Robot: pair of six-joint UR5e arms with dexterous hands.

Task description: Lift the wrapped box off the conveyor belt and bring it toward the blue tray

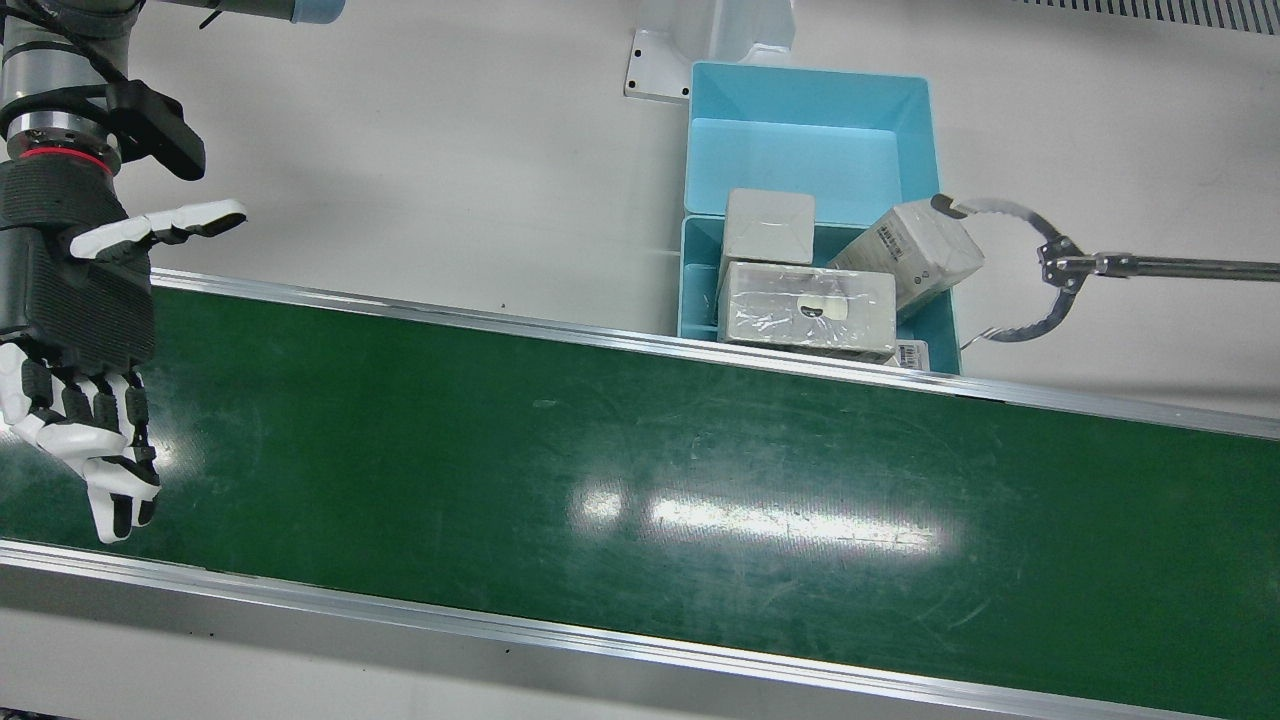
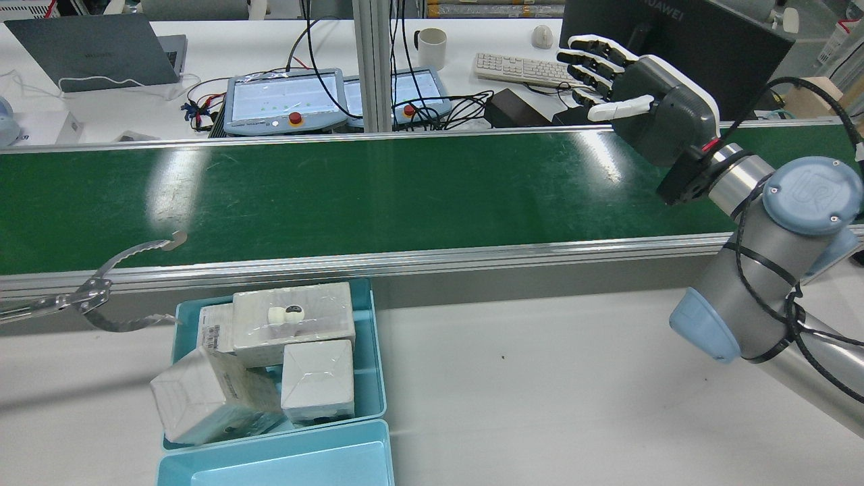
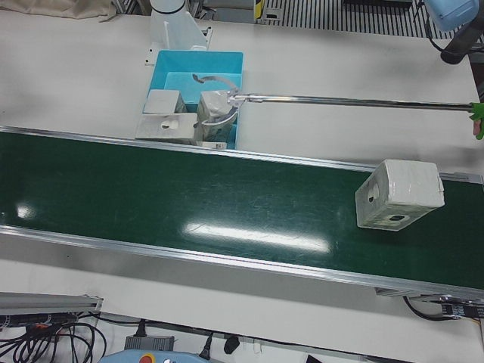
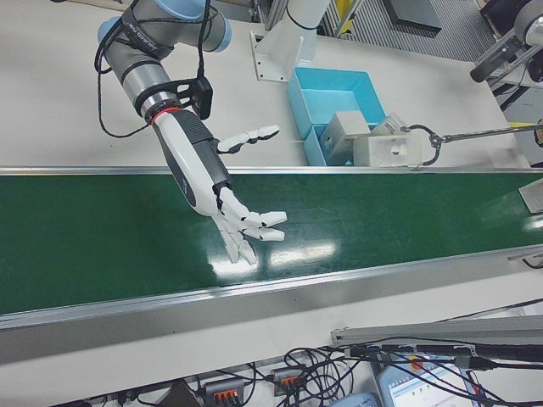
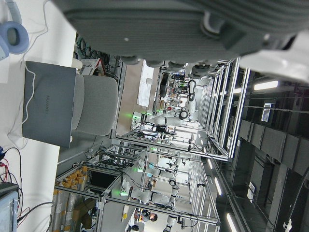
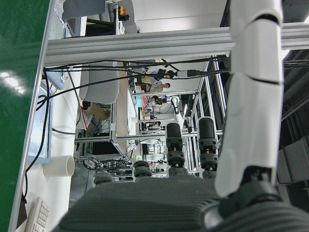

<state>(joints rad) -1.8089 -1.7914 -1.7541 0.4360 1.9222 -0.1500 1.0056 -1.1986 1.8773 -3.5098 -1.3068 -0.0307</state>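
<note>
Right hand empty, fingers spread over belt | wrapped box (left-front view, partly in right-front view) | left hand unreadable

hand: open, fingers spread, holding nothing | belt: green, along view's left edge | beyond: white mug, keyboard, cables, metal frames
</note>
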